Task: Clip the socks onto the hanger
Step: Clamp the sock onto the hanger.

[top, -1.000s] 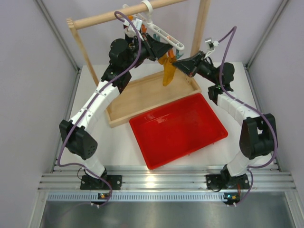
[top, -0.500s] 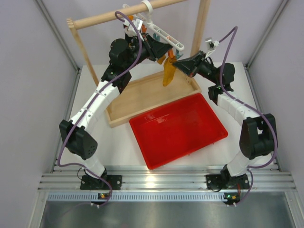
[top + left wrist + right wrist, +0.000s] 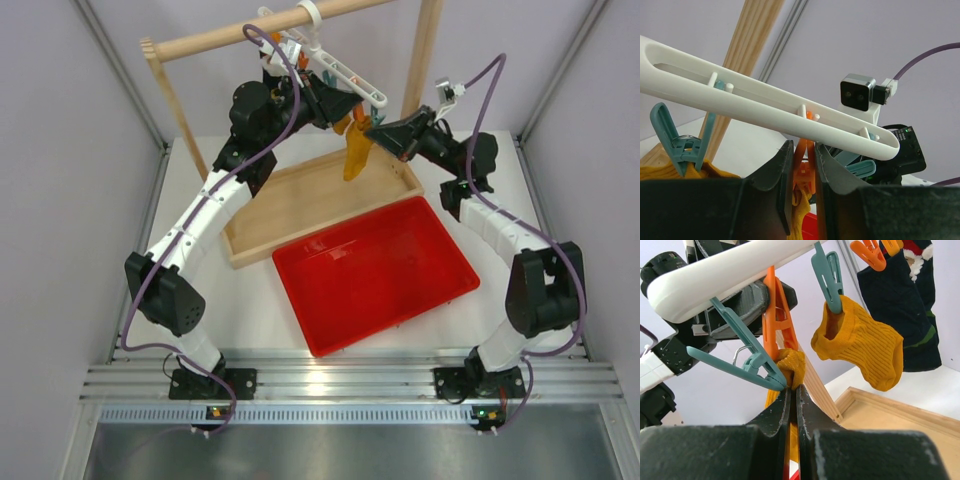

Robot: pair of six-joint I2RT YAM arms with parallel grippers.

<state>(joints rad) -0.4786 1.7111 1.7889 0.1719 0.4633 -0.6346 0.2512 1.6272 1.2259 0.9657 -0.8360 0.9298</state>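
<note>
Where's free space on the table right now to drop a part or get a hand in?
Free: inside the red tray, the wooden tray's visible floor, and the bare table between the red tray and the left arm. Crowded: under the hanger, where the left tool, on an orange clip, meets the right tool holding a sock.

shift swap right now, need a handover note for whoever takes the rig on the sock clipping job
Claws: the left claw is shut on the orange clip under the hanger. The right claw is shut on the second sock, holding its top at that clip's lower end.
Done: the first sock hangs from a teal clip.
Left: seat the second sock in the orange clip, then let both claws go. Whether the clip already bites the sock cannot be told.
</note>
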